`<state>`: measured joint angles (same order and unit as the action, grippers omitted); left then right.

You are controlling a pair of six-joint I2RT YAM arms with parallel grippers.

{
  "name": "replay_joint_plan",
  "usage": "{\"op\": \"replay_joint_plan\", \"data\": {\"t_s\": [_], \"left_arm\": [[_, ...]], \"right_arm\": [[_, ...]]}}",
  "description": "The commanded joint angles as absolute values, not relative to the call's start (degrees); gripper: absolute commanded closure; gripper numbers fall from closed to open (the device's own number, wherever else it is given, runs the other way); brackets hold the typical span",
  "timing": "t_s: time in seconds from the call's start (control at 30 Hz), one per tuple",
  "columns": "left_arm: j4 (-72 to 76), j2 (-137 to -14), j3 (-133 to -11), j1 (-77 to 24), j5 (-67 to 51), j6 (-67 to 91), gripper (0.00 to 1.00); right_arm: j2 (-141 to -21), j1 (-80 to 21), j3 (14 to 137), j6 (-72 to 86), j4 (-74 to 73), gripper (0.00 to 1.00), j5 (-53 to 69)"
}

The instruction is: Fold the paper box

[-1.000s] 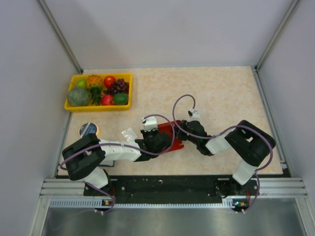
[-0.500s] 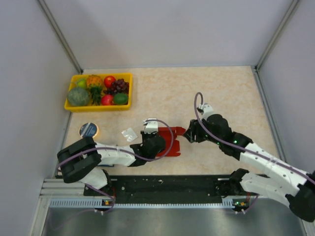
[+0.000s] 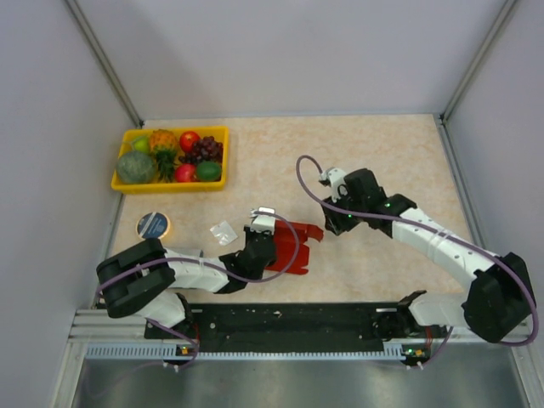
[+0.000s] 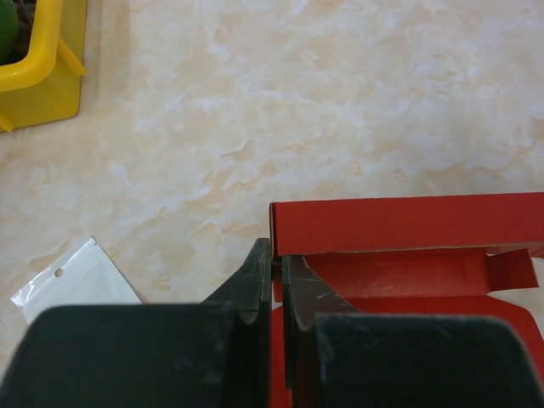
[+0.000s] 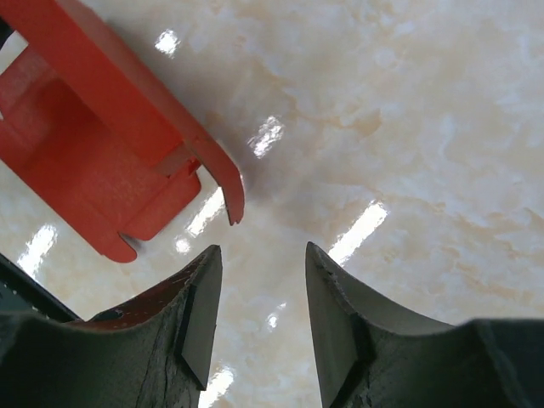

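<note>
The paper box point(image 3: 296, 245) is a bright red cardboard piece lying near the table's front middle, with one long wall folded upright point(image 4: 408, 223). My left gripper point(image 3: 274, 241) is shut on the left end wall of the box; in the left wrist view its jaws point(image 4: 276, 259) pinch that thin red edge. My right gripper point(image 3: 332, 223) hovers just right of the box's right end, open, with only bare table between its fingers point(image 5: 259, 265). A curved red tab point(image 5: 223, 174) of the box point(image 5: 93, 127) points toward the right gripper's jaws without touching them.
A yellow fruit tray point(image 3: 125, 184) stands at the back left, its corner also in the left wrist view point(image 4: 42, 85). A small whitish plastic wrapper point(image 3: 223, 231) point(image 4: 78, 276) lies left of the box. A round blue-topped disc point(image 3: 154, 224) sits near the left edge.
My right gripper has opened, let go of the box's right end and drawn back a little to the right as its arm stretched out. My left gripper has kept its hold.
</note>
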<state>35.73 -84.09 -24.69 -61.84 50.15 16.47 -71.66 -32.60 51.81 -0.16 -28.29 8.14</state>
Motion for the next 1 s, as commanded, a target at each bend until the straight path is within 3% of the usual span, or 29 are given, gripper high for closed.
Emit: {"op": "replay_joint_plan", "data": {"t_s": [0.0, 0.37, 0.63, 0.83, 0.93, 0.97], "left_arm": [[41.39, -82.79, -23.99, -61.52, 49.92, 14.59, 1.0], [43.15, -83.67, -23.12, -61.52, 49.04, 14.77, 1.0], [43.68, -84.81, -23.55, -61.52, 48.78, 14.68, 1.0], [44.03, -85.78, -23.99, -61.52, 50.01, 15.73, 1.0], [43.95, -86.57, -24.43, -61.52, 51.15, 16.7, 1.0], [43.95, -86.66, -24.52, -61.52, 51.94, 17.4, 1.0]], "right_arm": [[-72.42, -35.24, 53.88, -7.99, -29.18, 0.56, 11.42], [-81.47, -38.93, 54.75, -8.26, -21.63, 0.57, 5.45], [-85.25, -40.16, 55.99, -8.26, -18.03, 0.65, 3.78], [-85.34, -41.83, 55.37, -3.35, -14.77, 0.84, 2.03], [-85.08, -44.37, 54.49, 1.56, -13.62, 1.0, -3.65], [-85.25, -44.99, 54.41, 5.32, -13.36, 1.0, -5.87]]}}
